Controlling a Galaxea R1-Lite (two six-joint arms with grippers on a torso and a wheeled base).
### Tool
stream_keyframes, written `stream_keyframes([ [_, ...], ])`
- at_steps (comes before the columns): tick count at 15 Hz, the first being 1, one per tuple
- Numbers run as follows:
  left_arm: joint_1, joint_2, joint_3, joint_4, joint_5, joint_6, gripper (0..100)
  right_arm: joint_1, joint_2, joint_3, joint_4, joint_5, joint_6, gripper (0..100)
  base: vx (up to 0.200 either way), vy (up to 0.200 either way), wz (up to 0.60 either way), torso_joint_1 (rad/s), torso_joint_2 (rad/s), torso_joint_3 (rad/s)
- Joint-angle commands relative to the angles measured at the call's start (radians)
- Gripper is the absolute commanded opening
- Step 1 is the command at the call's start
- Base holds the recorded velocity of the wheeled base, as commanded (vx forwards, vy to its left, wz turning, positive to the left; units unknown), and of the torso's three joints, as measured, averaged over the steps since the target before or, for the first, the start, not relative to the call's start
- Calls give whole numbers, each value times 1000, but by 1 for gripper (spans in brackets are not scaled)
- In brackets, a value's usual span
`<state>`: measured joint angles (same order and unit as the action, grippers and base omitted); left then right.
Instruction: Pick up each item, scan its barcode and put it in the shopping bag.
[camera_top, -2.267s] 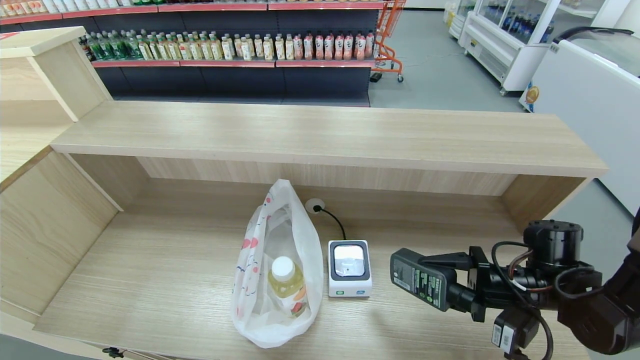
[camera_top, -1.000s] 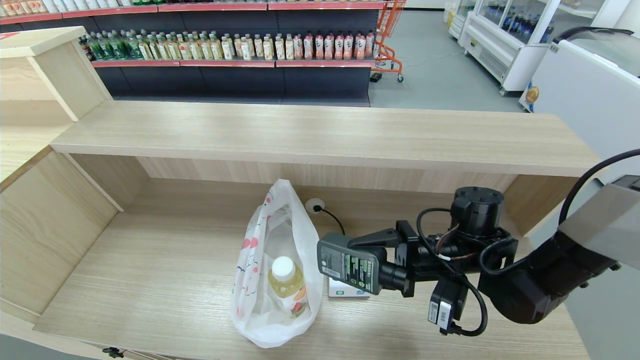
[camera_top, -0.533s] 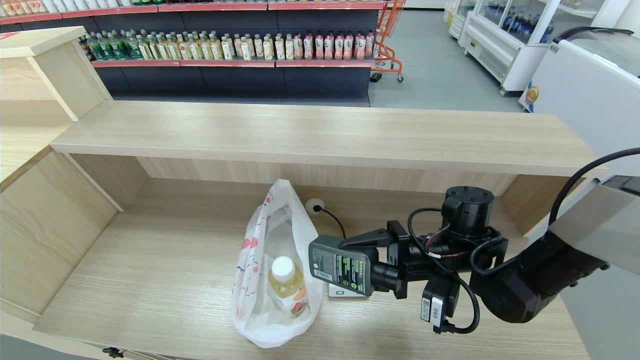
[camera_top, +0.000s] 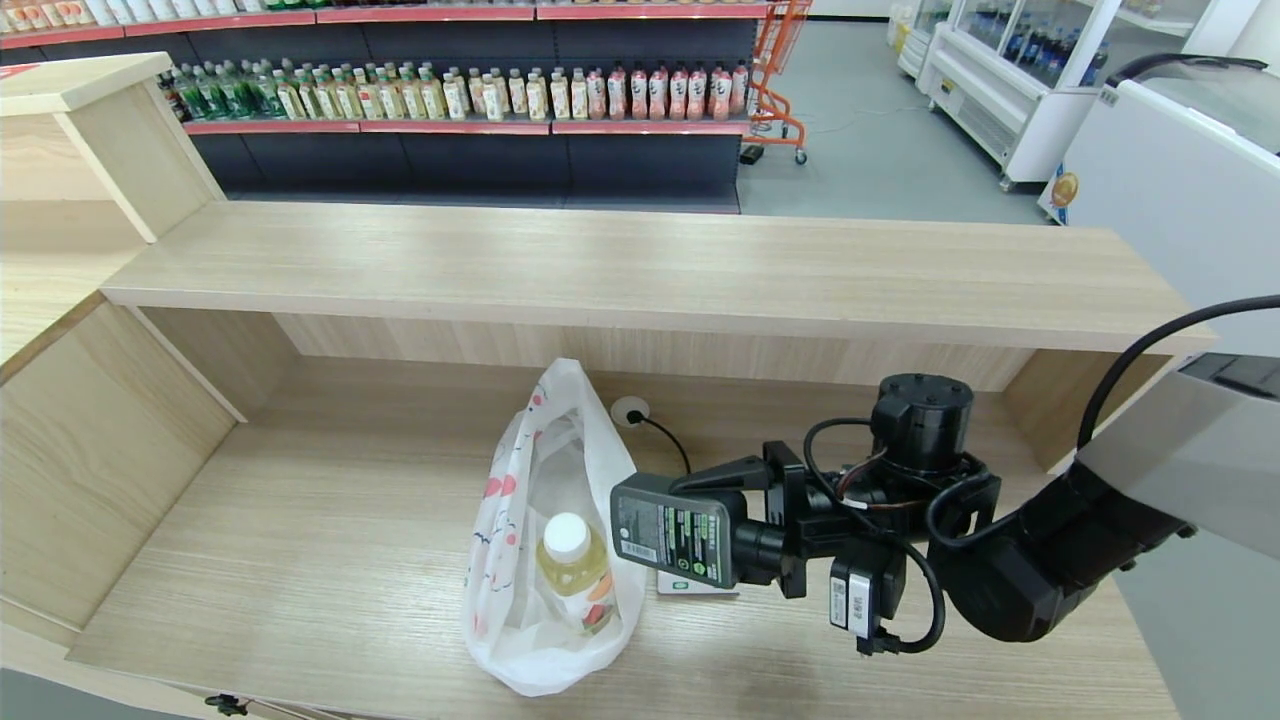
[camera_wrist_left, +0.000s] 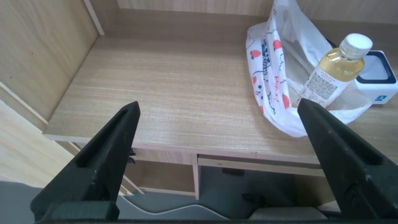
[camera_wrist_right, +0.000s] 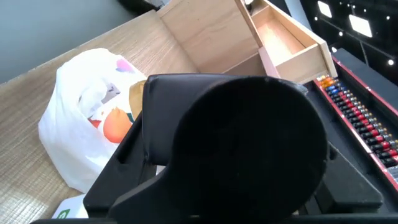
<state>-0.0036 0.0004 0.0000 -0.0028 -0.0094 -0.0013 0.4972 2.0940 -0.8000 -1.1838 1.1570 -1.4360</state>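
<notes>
Directly beneath our right gripper (camera_top: 730, 515), clenched on a dark barcoded packet (camera_top: 668, 540), sits the white scanner (camera_top: 697, 582). The shopping bag (camera_top: 505, 520), a juice bottle (camera_top: 572, 560) inside, lies just beyond its fingertips. Our left gripper (camera_wrist_left: 217, 118) hangs spread, grasping nothing.

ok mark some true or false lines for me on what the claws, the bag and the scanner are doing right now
1. The right claw grips a dark labelled pack. True.
2. The shopping bag is empty. False: a white-capped bottle stands inside it.
3. The pack is held over the scanner, right beside the shopping bag. True.
4. The left claw is shut on a bottle. False: it is open and holds nothing.
</notes>
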Motion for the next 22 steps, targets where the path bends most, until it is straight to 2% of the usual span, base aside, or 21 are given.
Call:
stream_keyframes([
  [1, 1, 1, 0, 0, 0, 0, 100, 0, 1, -4, 0, 0, 6, 0, 0, 0, 0, 0, 0, 0],
  [10, -1, 0, 0, 0, 0, 0, 100, -9, -3, -18, 1, 0, 69, 0, 0, 0, 0, 0, 0, 0],
  [22, 1, 0, 0, 0, 0, 0, 100, -2, -15, -18, 0, 3, 74, 0, 0, 0, 0, 0, 0, 0],
])
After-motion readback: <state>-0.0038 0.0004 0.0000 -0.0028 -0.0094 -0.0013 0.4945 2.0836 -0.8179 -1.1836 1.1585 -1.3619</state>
